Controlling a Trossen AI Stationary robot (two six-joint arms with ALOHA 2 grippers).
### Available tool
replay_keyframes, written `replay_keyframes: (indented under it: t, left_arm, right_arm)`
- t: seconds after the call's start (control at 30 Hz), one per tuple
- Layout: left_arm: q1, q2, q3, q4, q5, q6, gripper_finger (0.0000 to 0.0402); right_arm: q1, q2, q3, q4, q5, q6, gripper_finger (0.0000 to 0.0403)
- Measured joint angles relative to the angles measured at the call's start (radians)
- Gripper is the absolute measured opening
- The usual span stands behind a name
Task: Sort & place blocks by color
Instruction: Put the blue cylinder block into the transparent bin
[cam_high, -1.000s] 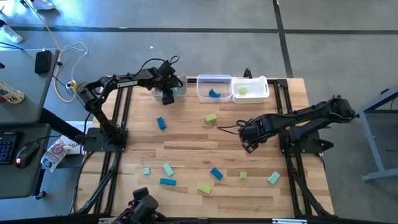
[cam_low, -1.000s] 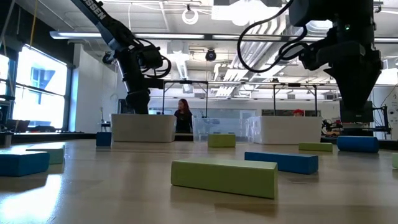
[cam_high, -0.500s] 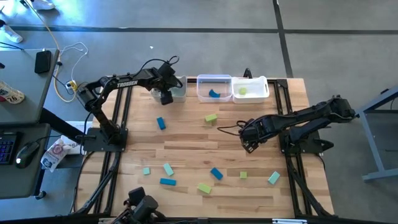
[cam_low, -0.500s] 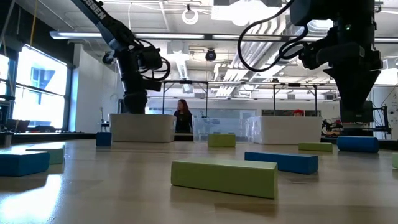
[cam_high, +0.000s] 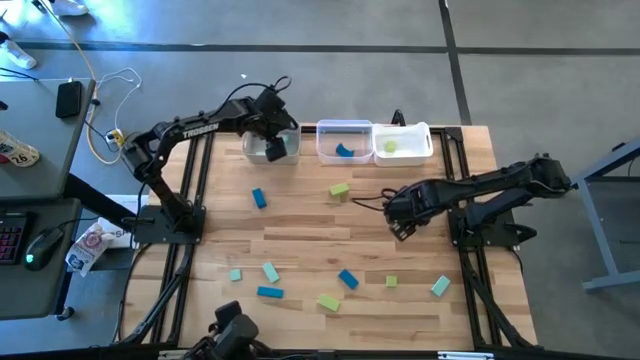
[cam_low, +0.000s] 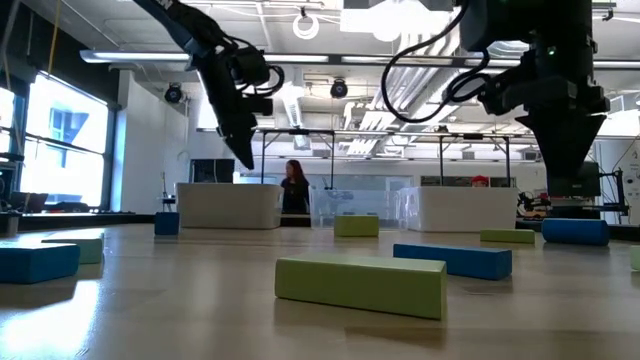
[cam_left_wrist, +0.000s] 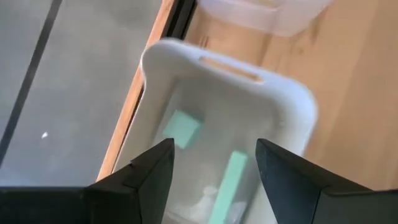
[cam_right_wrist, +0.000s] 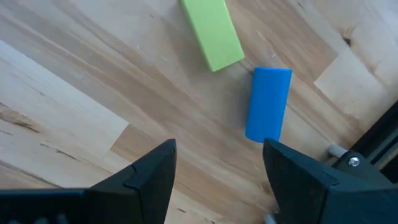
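Table (cam_high: 300, 225), wrist-only: 2 teal blocks (cam_left_wrist: 181, 128) binned

three bins (cam_high: 345, 142), wooden table (cam_high: 300, 225), computer mouse (cam_high: 37, 259), cables (cam_high: 105, 95)

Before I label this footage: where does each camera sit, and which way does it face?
High: overhead, straight down on table, both arms.
Low: table height, level across blocks toward the room; arms hang in.
Left wrist: above the left bin holding teal blocks; open left gripper.
Right wrist: down at a green block and blue block; open right gripper.
High shares that bin.
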Motion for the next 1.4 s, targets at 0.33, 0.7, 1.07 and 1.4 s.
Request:
replay_keyframes:
  t: [0.33,0.7,1.07,1.4]
  left_arm:
    - [-0.089,-0.047,0.0,-0.02,0.143,-0.052,0.0213]
    - [-0.235,-0.053,0.0,-0.024,0.179,-0.08,0.0213]
    - [-0.337,-0.053,0.0,-0.024,0.176,-0.109,0.0213]
    - [-0.351,-0.053,0.0,-0.024,0.173,-0.106,0.0213]
  right_arm:
    - [-0.047,0.0,0.0,-0.086,0.053,-0.051,0.0226]
    - [-0.105,0.0,0.0,-0.131,0.023,-0.151,0.0226]
    - [-0.197,-0.002,-0.017,-0.096,-0.007,-0.208,0.0226]
    - [-0.21,-0.001,-0.171,0.076,-0.065,-0.201,0.0226]
